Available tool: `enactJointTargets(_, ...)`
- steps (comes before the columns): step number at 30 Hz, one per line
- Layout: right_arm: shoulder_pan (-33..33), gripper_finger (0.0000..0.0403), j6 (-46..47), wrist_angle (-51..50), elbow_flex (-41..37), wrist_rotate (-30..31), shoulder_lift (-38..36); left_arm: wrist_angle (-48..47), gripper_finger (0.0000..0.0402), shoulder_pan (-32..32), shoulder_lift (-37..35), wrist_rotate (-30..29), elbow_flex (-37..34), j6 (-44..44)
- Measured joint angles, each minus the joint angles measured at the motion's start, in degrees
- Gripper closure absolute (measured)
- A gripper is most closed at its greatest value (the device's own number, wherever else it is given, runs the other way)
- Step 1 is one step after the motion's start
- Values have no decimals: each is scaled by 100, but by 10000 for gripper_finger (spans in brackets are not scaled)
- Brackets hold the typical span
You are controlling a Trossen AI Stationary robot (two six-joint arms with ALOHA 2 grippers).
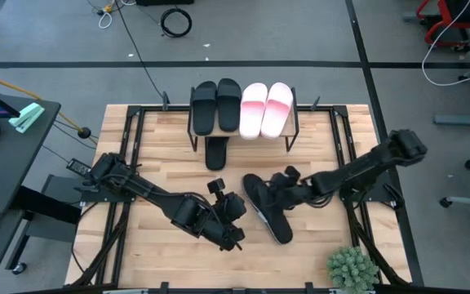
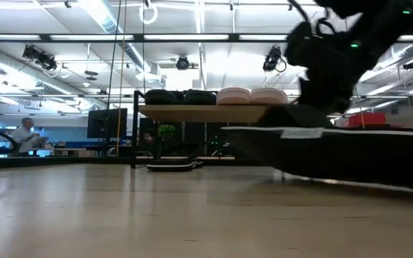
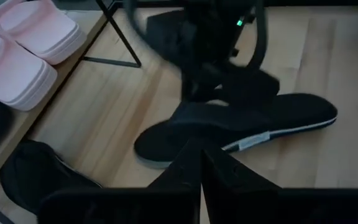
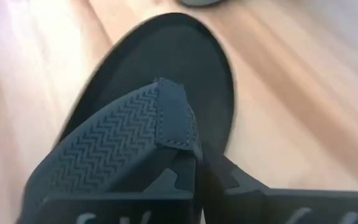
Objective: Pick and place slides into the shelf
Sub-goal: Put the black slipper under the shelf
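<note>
The right gripper (image 1: 280,186) is clamped on a black slide (image 1: 266,208) in front of the shelf (image 1: 243,135). The left gripper (image 1: 233,237) near it looks closed, holding nothing.

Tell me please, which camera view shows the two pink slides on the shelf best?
The high view: both pink slides lie fully visible, side by side on the shelf. The low view shows only their edges from the side. The left wrist view crops them at the corner. The right wrist view shows none.
</note>
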Motion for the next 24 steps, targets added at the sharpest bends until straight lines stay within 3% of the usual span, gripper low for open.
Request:
enactJointTargets(5,-420,394,-721,-276,765,247,492,-3,384,58,0,-3,-2,0)
enactJointTargets(12,-1048,392,-555,-1139,1548,186,895,-3,397,65,0,-4,-2,-2)
enactJointTargets(15,-1205,390,-514,-1321,1604,91,920,0,389,-1,0,-4,-4,-4)
enactJointTargets(20,-1456,376,-665,-1417,1597,-775,920,1,382,-158,0,-4,-4,-7)
enactJointTargets(24,-1458,360,-794,-1371,1596,-737,920,2,395,-260,0,-1,-4,-134)
